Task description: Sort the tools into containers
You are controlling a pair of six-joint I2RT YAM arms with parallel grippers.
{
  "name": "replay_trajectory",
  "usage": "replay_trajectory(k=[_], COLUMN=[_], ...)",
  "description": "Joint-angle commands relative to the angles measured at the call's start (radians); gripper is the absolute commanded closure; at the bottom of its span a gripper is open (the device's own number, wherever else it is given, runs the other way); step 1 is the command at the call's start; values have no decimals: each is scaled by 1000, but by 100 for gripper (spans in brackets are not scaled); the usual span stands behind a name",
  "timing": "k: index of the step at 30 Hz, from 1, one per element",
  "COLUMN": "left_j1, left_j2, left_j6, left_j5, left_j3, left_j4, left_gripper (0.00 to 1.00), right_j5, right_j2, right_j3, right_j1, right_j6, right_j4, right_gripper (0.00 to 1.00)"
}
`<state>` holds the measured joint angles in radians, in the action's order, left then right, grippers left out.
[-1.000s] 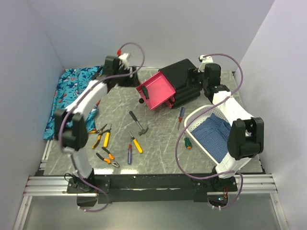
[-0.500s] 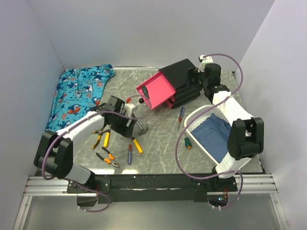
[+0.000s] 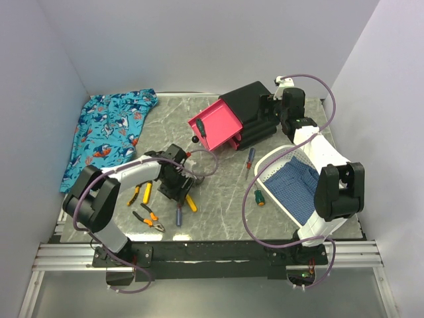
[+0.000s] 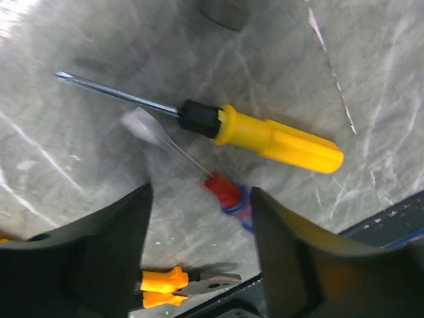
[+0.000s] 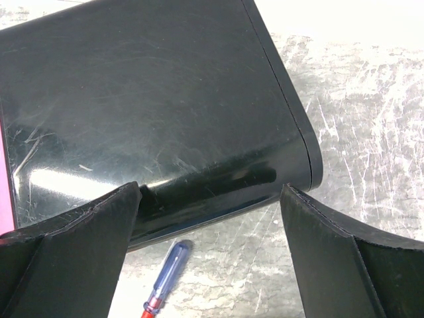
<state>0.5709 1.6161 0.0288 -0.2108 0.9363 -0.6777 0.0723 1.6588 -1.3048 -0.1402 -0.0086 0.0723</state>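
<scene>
My left gripper [image 3: 179, 192] is open and empty, low over the tools in the middle of the table. In the left wrist view its gripper [image 4: 202, 265] straddles a red-blue screwdriver [image 4: 228, 195], just below a yellow-handled screwdriver [image 4: 271, 139]. Orange-handled pliers [image 4: 162, 288] lie below. My right gripper [image 3: 273, 109] is open and empty at the far corner of the black cabinet [image 3: 252, 109]. In the right wrist view the gripper [image 5: 212, 265] hangs over the cabinet edge [image 5: 146, 99]. One pink drawer [image 3: 215, 122] is pulled out with a dark-handled tool in it.
A second red-blue screwdriver [image 3: 249, 159] lies in front of the cabinet and shows in the right wrist view [image 5: 165, 281]. A green-handled screwdriver [image 3: 258, 197] lies beside a white basket [image 3: 268, 162] holding blue cloth. More pliers [image 3: 142, 191] lie left. Shark-patterned cloth [image 3: 109, 129] is far left.
My left arm swung from beside the pink drawer down to the tools and now sits low over the screwdrivers. The right arm has not moved.
</scene>
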Motion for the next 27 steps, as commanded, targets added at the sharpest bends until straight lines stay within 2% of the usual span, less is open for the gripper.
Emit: replay_trajectory(k=[1, 2, 3, 5, 6, 9, 14, 19, 21, 23, 24, 27], left_j1=[1, 1, 1, -8, -15, -55, -181, -308, -338, -341, -341, -338], left_j2=[19, 15, 8, -16, -24, -32, -51, -127, -154, -151, -139, -36], left_j6=[8, 0, -18, -36, -68, -98, -112, -159, -188, -149, -86, 83], left_j5=[22, -2, -10, -22, -32, -58, -67, -194, -337, -393, -432, -531], left_j3=[13, 16, 15, 12, 10, 24, 104, 268, 361, 412, 455, 562], left_j4=[-13, -16, -19, -22, -22, -31, -85, -122, -73, 15, 135, 312], left_gripper=[43, 48, 58, 70, 80, 93, 98, 99, 99, 99, 99, 99], right_j5=[-8, -11, -12, -16, -16, -16, -16, -14, -17, -19, -19, -19], right_j2=[25, 25, 25, 24, 24, 27, 39, 42, 39, 33, 32, 22], right_j3=[44, 42, 41, 42, 44, 39, 12, -1, 7, 13, 21, 33], right_j1=[-13, -15, -13, -13, -13, -15, -15, -16, -16, -16, -16, -16], right_j6=[-28, -30, -31, -34, -34, -33, -33, -34, -36, -39, -39, -42], right_j4=[138, 138, 135, 133, 133, 133, 136, 132, 127, 124, 127, 130], right_gripper=[6, 6, 6, 6, 6, 6, 6, 6, 6, 6, 6, 6])
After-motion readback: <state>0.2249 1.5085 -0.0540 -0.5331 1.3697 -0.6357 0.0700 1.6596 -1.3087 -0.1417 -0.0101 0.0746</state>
